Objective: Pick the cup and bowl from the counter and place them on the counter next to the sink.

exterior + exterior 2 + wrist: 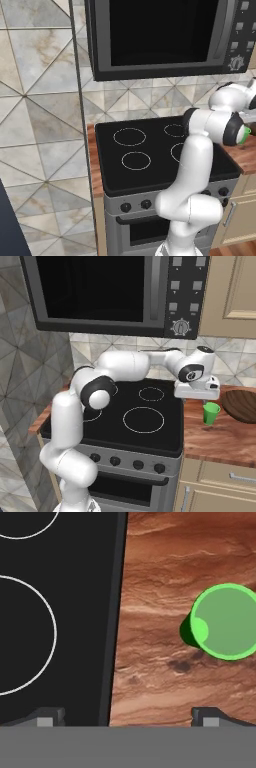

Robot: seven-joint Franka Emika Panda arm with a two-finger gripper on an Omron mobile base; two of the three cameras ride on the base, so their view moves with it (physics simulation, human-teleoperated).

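Your gripper [127,717] hangs spread to full width and empty, over the seam between the black stovetop [55,627] and the wooden counter [165,572]. The green cup [211,413] stands upright on that counter, off to one side of the fingers, not between them. Drop from here and one fingertip likely lands beside the cup, clear of its rim. The brown disc [242,404] sits just beside the cup; a shove could push the cup into it.

no readable text, microwave [107,293] keypad buttons blank, dial marks illegible — no brands
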